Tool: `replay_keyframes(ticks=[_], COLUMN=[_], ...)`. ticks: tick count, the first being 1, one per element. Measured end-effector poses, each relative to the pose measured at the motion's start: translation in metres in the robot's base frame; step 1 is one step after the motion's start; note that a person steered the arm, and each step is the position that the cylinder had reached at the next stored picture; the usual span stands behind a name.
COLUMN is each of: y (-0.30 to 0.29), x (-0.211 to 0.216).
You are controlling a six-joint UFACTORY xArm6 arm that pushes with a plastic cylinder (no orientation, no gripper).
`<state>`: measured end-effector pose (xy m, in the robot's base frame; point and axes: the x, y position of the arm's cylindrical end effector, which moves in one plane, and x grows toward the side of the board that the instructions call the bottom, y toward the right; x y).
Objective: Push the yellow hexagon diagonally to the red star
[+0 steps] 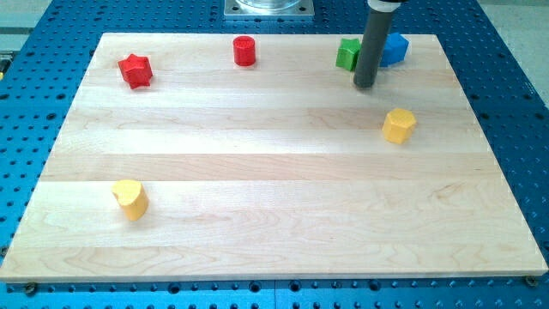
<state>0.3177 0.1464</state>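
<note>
Wood board (257, 172) on blue table; my tip (364, 84), no gripper fitted, above yellow hexagon (398, 125), far from red star (135, 70).

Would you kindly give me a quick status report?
My tip at top right, beside green block. Yellow hexagon untouched, below tip. Red star far left; path clear.

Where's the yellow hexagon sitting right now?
The yellow hexagon block sits on the wooden board's right side in the camera view, below and right of my tip, apart from it, with the green block and blue block above.
</note>
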Motion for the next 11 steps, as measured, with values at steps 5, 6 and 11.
replay_keyframes(ticks=[5, 6, 11], y=[-0.066, 0.020, 0.032], x=[0.060, 0.025, 0.123])
